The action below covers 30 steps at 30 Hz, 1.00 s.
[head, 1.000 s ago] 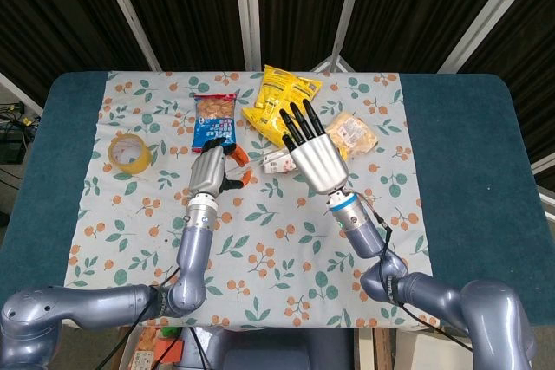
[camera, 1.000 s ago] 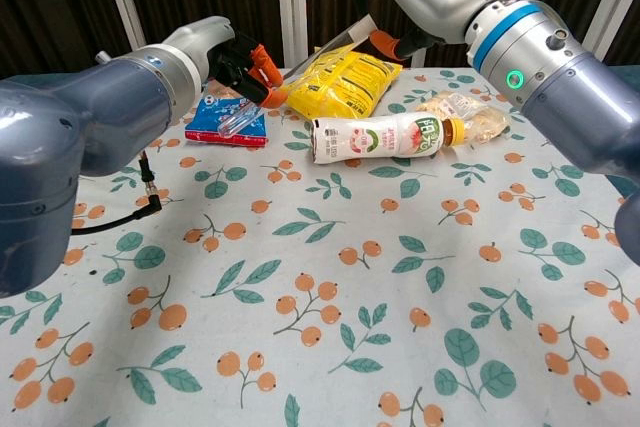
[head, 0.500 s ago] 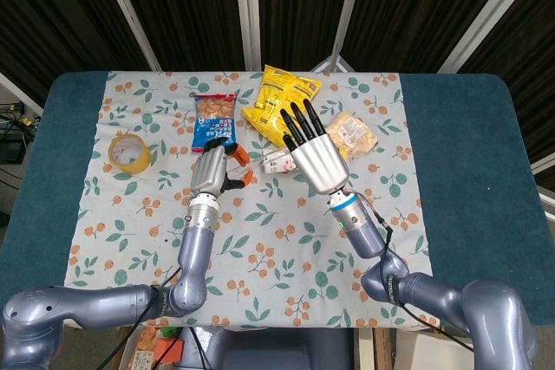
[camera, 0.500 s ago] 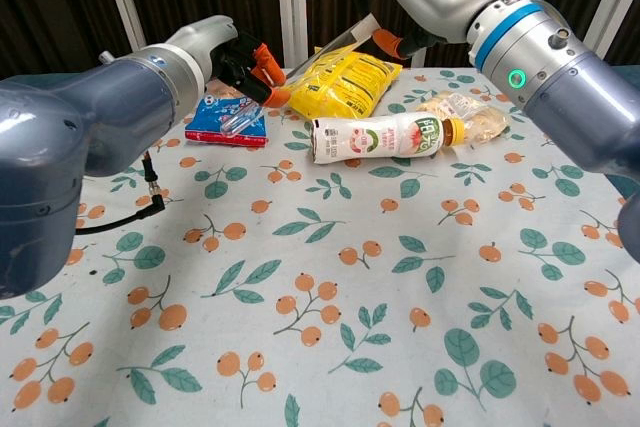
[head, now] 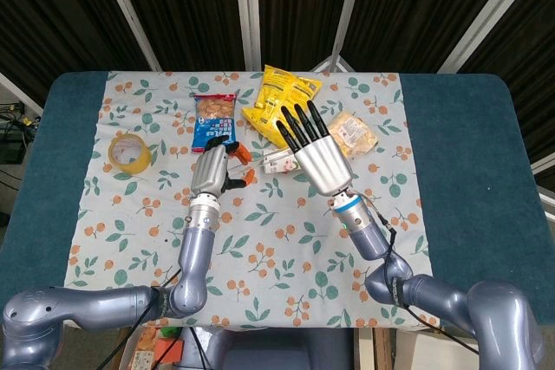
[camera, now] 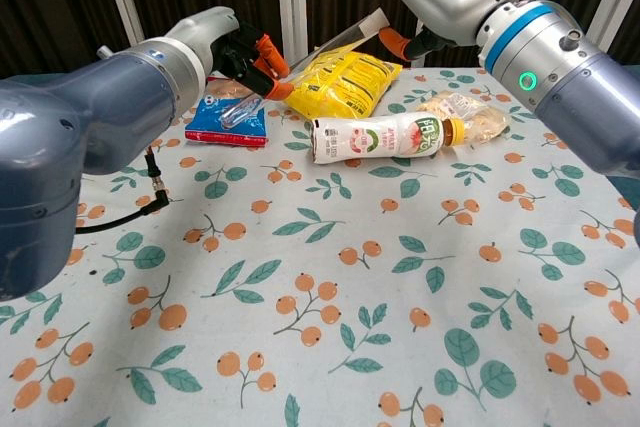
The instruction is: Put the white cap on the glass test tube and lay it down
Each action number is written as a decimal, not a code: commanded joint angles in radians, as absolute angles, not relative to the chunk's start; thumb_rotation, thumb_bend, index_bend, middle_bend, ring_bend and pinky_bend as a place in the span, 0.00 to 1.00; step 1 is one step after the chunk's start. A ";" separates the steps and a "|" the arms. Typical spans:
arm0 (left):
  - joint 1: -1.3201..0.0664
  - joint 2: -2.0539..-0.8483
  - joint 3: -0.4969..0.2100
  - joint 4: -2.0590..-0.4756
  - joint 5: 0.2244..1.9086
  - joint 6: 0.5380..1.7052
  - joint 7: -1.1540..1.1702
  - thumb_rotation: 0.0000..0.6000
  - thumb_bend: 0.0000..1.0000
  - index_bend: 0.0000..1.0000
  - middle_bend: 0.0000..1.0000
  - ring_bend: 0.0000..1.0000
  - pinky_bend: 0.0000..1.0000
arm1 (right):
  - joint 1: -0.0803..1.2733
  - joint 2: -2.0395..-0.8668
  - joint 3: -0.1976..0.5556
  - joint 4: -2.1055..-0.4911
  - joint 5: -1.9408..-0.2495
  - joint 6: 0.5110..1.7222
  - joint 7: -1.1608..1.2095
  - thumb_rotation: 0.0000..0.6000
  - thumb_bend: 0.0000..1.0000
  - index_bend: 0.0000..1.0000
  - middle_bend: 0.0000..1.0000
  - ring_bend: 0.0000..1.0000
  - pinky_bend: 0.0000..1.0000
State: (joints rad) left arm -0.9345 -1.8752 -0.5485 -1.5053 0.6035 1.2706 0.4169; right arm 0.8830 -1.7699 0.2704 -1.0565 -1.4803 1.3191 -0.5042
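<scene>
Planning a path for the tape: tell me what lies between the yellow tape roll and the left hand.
Nothing but bare floral tablecloth lies between the tape roll and the left hand in the head view; the chest view leaves the roll out of frame.

L hand [head: 215,171] curled mid-table; R hand [head: 314,152] spread flat w/ fingers toward far yellow bag [head: 279,101]; tape roll [head: 129,152] far left.
</scene>
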 commanded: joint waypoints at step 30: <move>-0.838 -1.818 -0.465 -1.609 0.669 1.293 0.389 1.00 0.52 0.73 0.49 0.13 0.00 | 0.795 -1.658 0.267 -1.191 -1.433 1.333 -0.602 1.00 0.47 0.07 0.02 0.00 0.00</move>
State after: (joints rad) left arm -0.8412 -1.8188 -0.4690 -1.6070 0.6651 1.2926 0.3900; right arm 0.7964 -1.6597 0.2662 -1.1894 -1.4337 1.3327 -0.6003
